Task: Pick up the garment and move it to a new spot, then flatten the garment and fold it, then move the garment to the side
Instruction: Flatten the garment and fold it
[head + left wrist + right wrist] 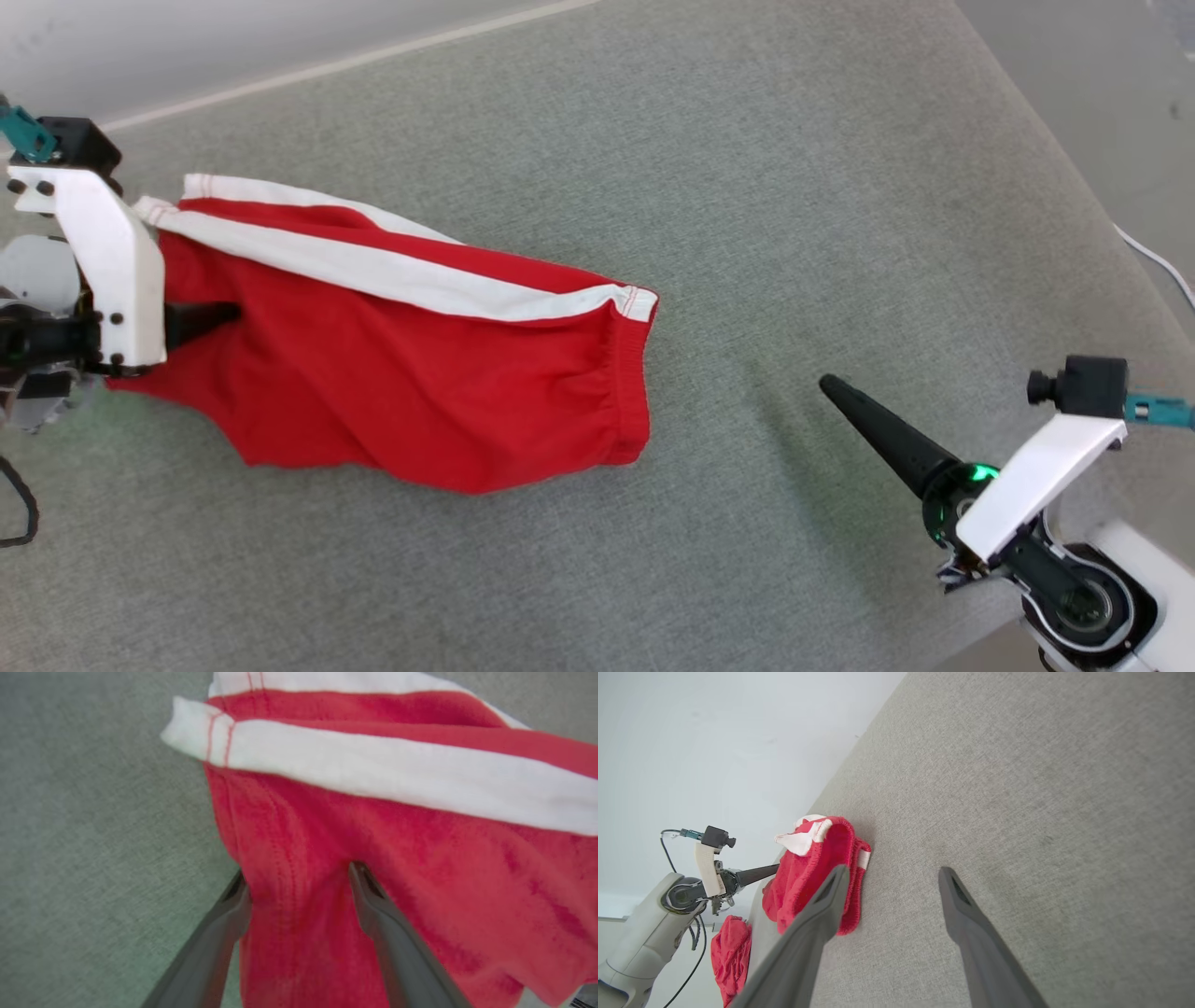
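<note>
2 pincers were seen, both with their fingers spread apart. The left pincer [299,877] was laid against the red garment [401,373], and a fold of red cloth beside a stitched hem was found lying between its 2 dark fingers [385,924]; no squeeze on the cloth could be made out. From that pincer's tips the garment, trimmed with 2 white stripes [397,774], was stretched ahead across the grey cloth-covered surface [747,168], on which it was rested in creases. The right pincer [892,872] was held open and empty above bare grey cloth, well apart from the garment, whose gathered waistband [635,373] was turned towards its fingertips. Beneath the left pincer's arm, a 2nd red cloth [731,952] was seen hanging off the surface's edge.
</note>
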`<state>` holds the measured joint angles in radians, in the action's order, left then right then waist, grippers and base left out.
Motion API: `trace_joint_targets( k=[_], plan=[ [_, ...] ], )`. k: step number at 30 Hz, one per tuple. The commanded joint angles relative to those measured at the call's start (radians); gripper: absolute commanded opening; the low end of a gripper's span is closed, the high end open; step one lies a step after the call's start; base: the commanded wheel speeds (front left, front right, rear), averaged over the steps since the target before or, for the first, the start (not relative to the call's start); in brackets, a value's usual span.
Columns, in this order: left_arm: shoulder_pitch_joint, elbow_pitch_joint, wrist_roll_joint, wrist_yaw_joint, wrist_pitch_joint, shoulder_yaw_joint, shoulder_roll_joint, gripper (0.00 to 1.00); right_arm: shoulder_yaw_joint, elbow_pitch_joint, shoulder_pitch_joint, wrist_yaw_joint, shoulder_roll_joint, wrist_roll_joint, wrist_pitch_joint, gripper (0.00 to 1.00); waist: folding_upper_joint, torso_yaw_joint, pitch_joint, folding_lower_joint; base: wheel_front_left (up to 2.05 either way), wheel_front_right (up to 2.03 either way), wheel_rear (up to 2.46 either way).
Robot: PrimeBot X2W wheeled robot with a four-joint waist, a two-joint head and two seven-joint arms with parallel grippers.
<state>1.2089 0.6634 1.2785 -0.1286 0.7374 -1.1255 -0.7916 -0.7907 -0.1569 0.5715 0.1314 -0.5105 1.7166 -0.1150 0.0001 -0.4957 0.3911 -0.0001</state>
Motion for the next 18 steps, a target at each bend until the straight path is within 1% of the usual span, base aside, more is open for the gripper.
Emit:
trace_joint_targets(
  k=[1,4,5,6,7,8,11,13,18],
  plan=[
    [-0.033,-0.006,0.011,-0.003,0.015,-0.008,0.011,1.00,0.005,0.002,-0.013,-0.002,-0.007,0.006,0.003,1.00,-0.0001,-0.003,0.000,0.0001,0.00,0.00,0.00],
    [-0.034,-0.019,0.035,-0.003,0.042,-0.014,0.005,1.00,0.014,-0.002,-0.039,-0.002,-0.010,0.004,0.010,1.00,-0.0001,-0.005,-0.005,0.0001,0.00,0.00,0.00],
    [-0.032,-0.019,0.033,-0.003,0.049,-0.017,0.001,0.98,0.016,-0.003,-0.046,-0.002,-0.007,0.002,0.011,1.00,-0.0001,-0.005,-0.006,0.0001,0.00,0.00,0.00],
    [-0.029,-0.014,0.021,-0.003,0.050,-0.022,-0.004,0.41,0.018,-0.003,-0.050,-0.002,-0.004,0.002,0.010,1.00,-0.0001,-0.005,-0.007,0.0001,0.00,0.00,0.00],
    [-0.026,-0.007,0.006,-0.003,0.045,-0.030,-0.008,0.13,0.021,-0.004,-0.052,-0.002,0.000,0.000,0.009,1.00,-0.0001,-0.006,-0.008,0.0001,0.00,0.00,0.00],
    [-0.028,0.002,-0.004,-0.003,0.048,-0.039,-0.011,0.00,0.023,-0.005,-0.055,-0.002,0.004,-0.003,0.010,1.00,-0.0001,-0.005,-0.010,0.0001,0.00,0.00,0.00],
    [-0.040,0.007,-0.011,-0.003,0.041,-0.052,-0.004,0.00,0.026,-0.016,-0.060,-0.002,0.011,-0.013,0.004,1.00,-0.0001,0.005,-0.022,0.0001,0.00,0.00,0.00],
    [-0.051,0.012,0.006,-0.003,0.026,-0.047,0.008,0.00,0.032,-0.022,-0.063,-0.002,0.010,-0.015,0.004,1.00,-0.0001,0.020,-0.040,0.0001,0.00,0.00,0.00],
    [-0.065,-0.002,0.031,-0.003,0.026,-0.055,0.033,0.00,0.045,-0.035,-0.078,-0.002,-0.002,-0.016,-0.004,1.00,-0.0001,0.073,-0.106,0.0001,0.00,0.00,0.00]
  ],
)
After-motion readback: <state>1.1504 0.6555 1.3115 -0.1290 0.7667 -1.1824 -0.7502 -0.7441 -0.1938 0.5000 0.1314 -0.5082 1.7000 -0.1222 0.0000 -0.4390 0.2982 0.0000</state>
